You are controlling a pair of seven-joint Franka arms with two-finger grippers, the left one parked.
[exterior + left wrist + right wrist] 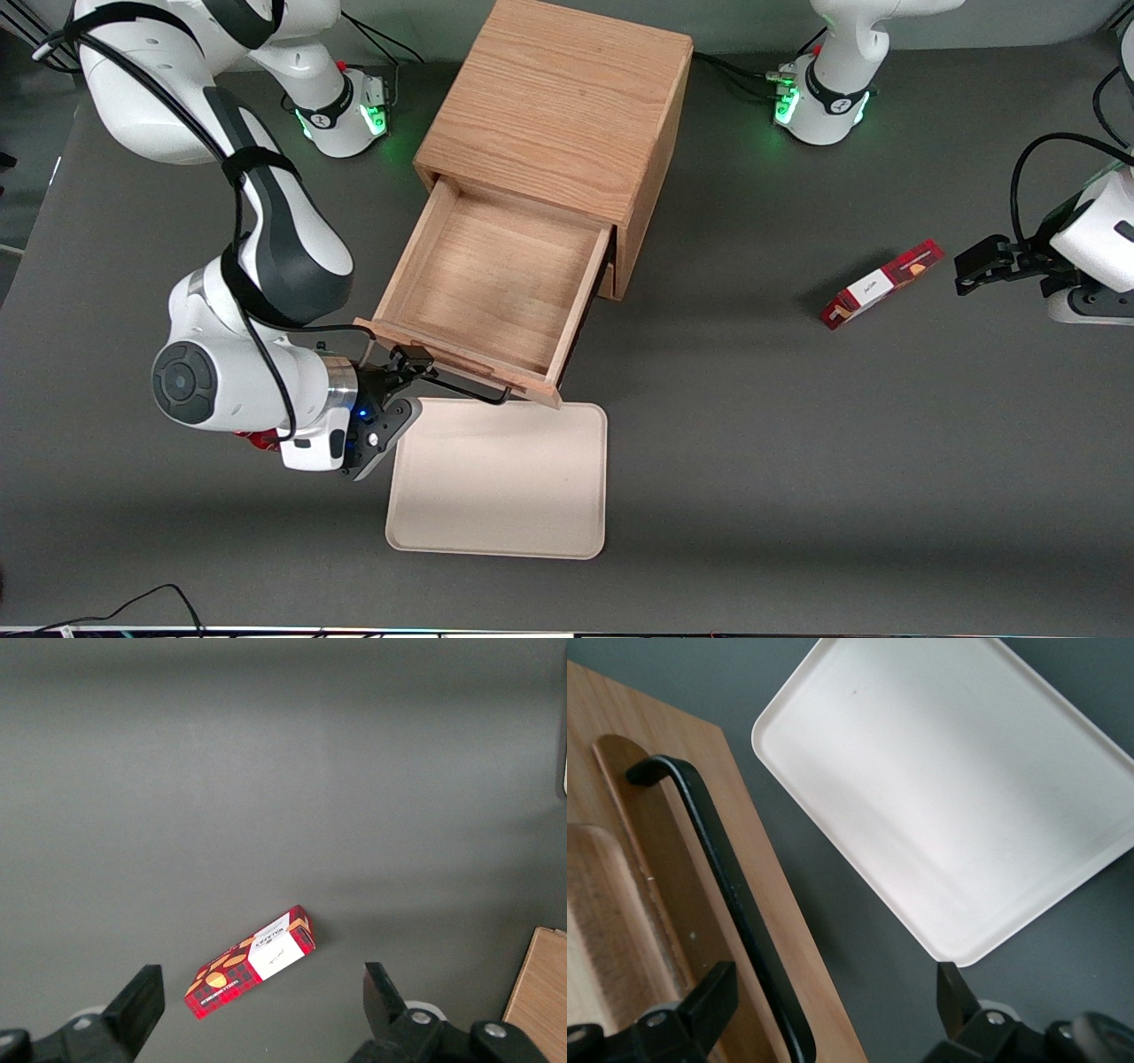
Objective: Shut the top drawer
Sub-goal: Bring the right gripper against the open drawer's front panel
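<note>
The shallow light-wood top drawer stands pulled far out of the oak cabinet, its bare wooden floor in full sight and its front board nearest the front camera. The black wire handle runs along that front board, under a wooden lip. The right arm's gripper sits at the handle's end toward the working arm's side of the worktop; in the right wrist view its two black fingers are spread wide apart, with the handle passing between them and nothing clamped.

Just in front of the drawer lies a cream rectangular tray with rounded corners, flat on the dark grey worktop; its edge nearest the cabinet comes almost under the drawer's front, and the gripper body hangs over its corner. A red patterned box with a white label lies well apart, toward the parked arm's end. The drawer's interior holds nothing, so its path into the cabinet is free.
</note>
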